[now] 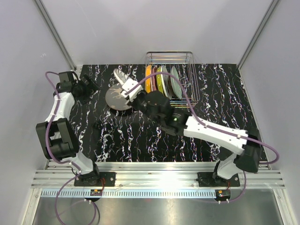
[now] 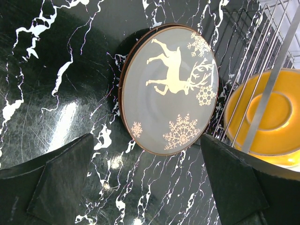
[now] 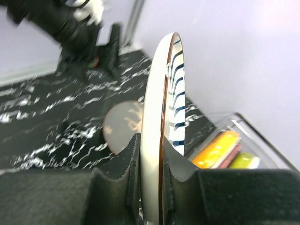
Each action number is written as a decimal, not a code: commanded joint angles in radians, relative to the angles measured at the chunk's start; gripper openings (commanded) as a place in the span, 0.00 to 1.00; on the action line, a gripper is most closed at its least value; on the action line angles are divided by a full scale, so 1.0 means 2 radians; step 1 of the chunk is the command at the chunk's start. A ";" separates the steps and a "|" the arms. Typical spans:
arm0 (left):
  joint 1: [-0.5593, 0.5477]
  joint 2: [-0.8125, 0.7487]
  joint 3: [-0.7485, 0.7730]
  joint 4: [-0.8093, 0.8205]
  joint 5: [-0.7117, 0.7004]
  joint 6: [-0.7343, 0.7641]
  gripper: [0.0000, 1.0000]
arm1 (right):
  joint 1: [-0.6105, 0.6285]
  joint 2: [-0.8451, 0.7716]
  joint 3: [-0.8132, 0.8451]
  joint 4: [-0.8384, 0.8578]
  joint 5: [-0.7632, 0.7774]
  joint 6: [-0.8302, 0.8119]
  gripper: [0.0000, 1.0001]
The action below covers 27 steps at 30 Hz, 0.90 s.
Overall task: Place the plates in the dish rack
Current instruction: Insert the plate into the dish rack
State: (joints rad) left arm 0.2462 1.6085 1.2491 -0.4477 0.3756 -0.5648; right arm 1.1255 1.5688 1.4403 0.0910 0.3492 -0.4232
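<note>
Our right gripper point(image 3: 151, 159), clamped on a striped plate point(image 3: 174, 79) held on edge just left of the dish rack point(image 1: 190, 70); we should keep it vertical and aim between free dividers. Left gripper point(image 2: 146, 140) gapes near the flat deer plate point(image 2: 168, 89).

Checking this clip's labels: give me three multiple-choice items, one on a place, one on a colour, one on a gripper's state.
1. Where is the deer plate relative to the dish rack? A inside it; B flat on the table beside it; C leaning on it.
2. Colour of the racked plate nearest the deer plate? A blue; B orange; C black.
3. The right gripper is: A open, empty; B shut on a wire; C shut on the striped plate.
Key: B, it lies flat outside the wires; B, orange shows there; C, its jaws clamp the rim.
</note>
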 commanded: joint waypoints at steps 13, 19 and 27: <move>-0.047 -0.044 0.020 -0.015 -0.080 0.056 0.99 | -0.217 -0.192 -0.099 0.057 0.027 0.226 0.00; -0.053 -0.043 0.023 -0.021 -0.084 0.064 0.99 | -0.309 -0.186 -0.109 0.037 -0.032 0.264 0.00; -0.056 -0.046 0.020 -0.019 -0.076 0.062 0.99 | -0.350 -0.123 -0.112 0.060 -0.045 0.254 0.00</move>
State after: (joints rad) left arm 0.1371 1.5524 1.2522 -0.5068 0.2298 -0.4591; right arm 0.4450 1.2961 1.1847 0.0345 0.2855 0.0757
